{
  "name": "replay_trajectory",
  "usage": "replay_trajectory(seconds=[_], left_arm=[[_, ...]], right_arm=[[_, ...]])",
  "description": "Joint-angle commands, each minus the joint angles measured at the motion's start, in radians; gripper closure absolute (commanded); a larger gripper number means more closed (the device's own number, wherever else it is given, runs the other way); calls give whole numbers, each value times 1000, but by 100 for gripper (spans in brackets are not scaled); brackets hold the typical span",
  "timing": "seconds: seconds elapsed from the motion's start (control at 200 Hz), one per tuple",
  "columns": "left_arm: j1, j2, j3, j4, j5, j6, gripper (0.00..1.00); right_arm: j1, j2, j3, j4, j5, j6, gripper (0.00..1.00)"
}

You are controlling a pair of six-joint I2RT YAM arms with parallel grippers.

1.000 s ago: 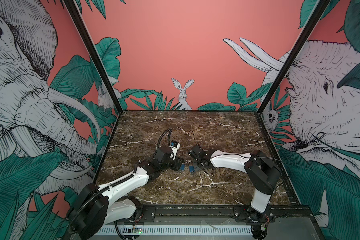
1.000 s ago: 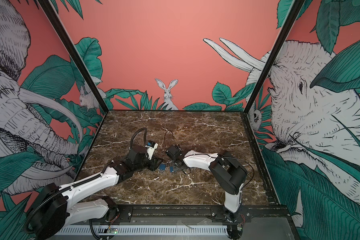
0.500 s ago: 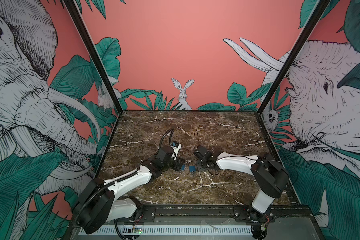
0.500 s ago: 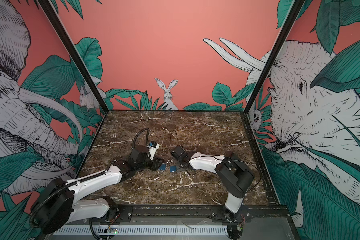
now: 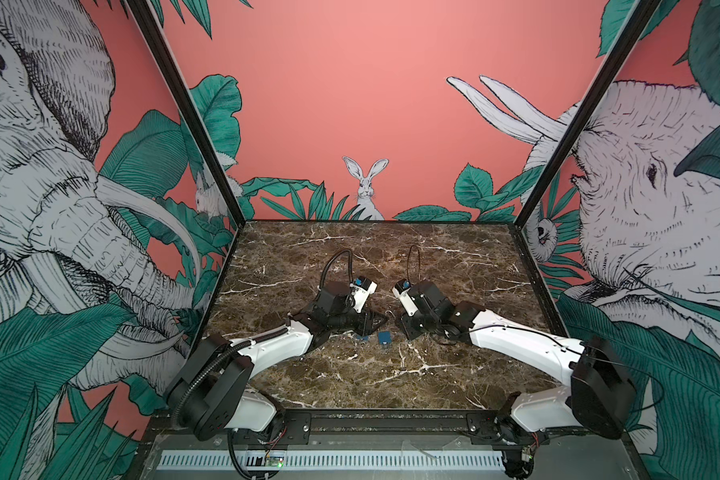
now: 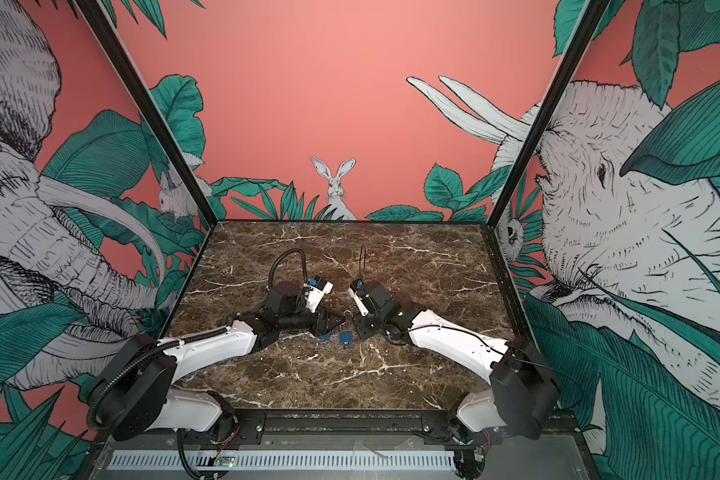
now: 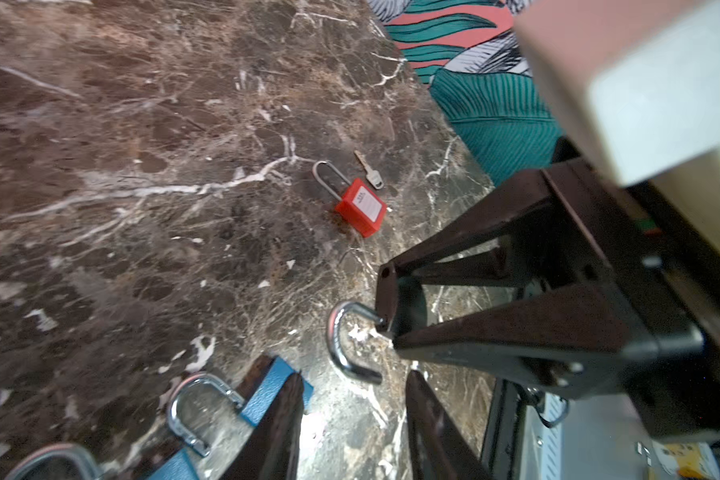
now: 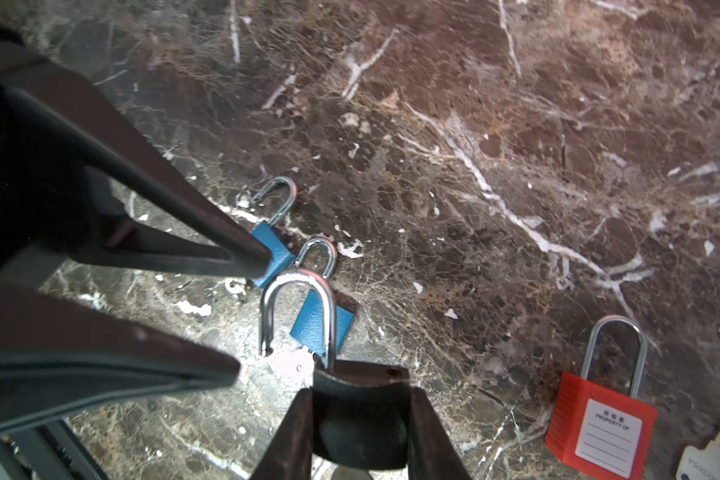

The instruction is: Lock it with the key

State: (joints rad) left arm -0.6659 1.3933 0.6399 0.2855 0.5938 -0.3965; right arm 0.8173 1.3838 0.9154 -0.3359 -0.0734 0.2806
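Dark-bodied padlock (image 8: 360,432), silver shackle (image 8: 265,316) swung open, sits clamped in the right claw (image 8: 358,390) low over the marble desk (image 8: 516,124). The left claw (image 7: 352,399) gapes, nothing between its tips, both tips in the air above the blue padlocks (image 8: 275,249). The key (image 7: 368,170) lies beside the red padlock (image 7: 360,208), apart from both claws.

Dark brown marble tabletop (image 5: 350,386), coral walls (image 5: 350,83), elephant murals (image 5: 38,187), green leaves (image 5: 150,153), white rabbit (image 5: 365,185), black corner posts (image 5: 184,112).

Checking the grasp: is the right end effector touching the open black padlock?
Touching: right wrist view shows the right end effector clamping the black padlock between its fingers.
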Motion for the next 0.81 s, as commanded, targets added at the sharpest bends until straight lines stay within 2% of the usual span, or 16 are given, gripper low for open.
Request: replay_trajectory(seconds=[0.0, 0.33, 0.69, 0.8], left_arm=[[3, -4, 27, 49, 86, -17, 58], [3, 31, 35, 71, 90, -47, 66], [3, 66, 37, 138, 111, -99, 70], [3, 64, 34, 168, 127, -127, 75]], right_arm=[[-1, -28, 20, -2, -39, -33, 70], [8, -54, 27, -11, -59, -53, 70], [19, -65, 11, 9, -71, -57, 71], [19, -63, 8, 19, -63, -57, 71]])
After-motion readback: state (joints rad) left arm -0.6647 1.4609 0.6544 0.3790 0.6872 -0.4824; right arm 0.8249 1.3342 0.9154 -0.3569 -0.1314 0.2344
